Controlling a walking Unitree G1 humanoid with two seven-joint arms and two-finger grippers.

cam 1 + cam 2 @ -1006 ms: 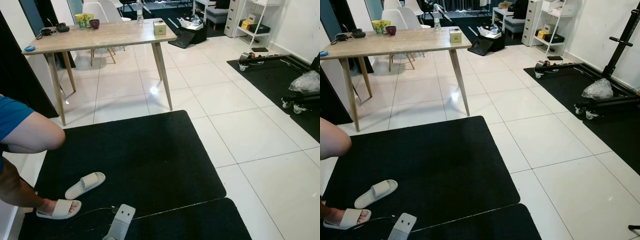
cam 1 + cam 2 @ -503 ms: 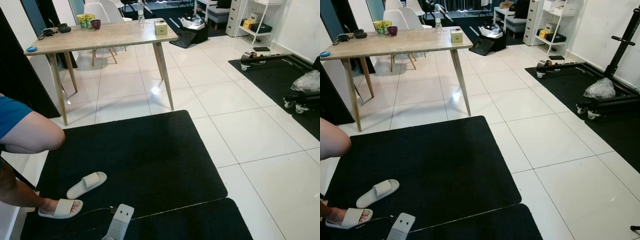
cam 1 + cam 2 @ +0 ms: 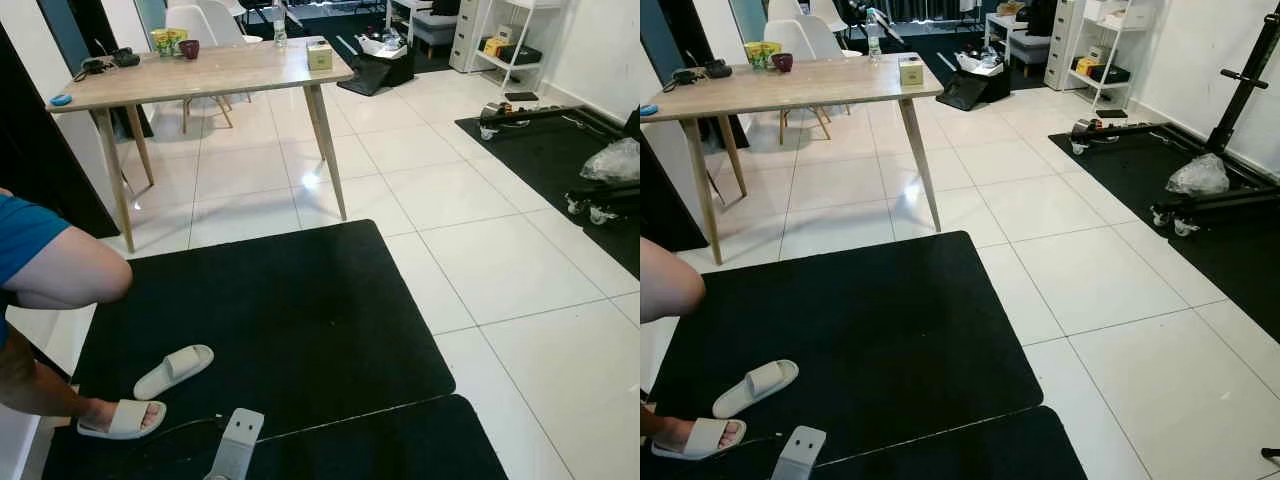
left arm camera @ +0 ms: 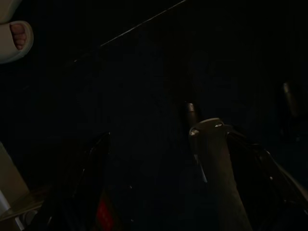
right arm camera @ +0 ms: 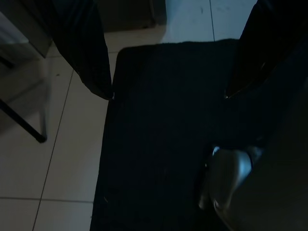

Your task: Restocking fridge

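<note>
From the left eye view, a long light-wood table on splayed legs stands at the far side of a white tiled floor, carrying a small cream box, a dark red cup, a clear bottle and a blue disc. A large black floor mat lies nearer, and on it a person's bare knee juts in beside a loose cream slipper and a slippered foot. A silver arm piece pokes up at the bottom edge. No fridge or stock item can be made out.

The right eye view adds a white shelving unit by the far wall and a black wheeled frame on a second dark mat, with a clear plastic bag against it.

The left wrist view is very dark. The left gripper hangs over black mat, its fingers spread apart and empty; the slippered toes show well beyond the fingertips.

In the right wrist view the right gripper hangs over the mat edge, fingers parted and gripping nothing, with pale tile beyond one fingertip and a grey robot foot below.
</note>
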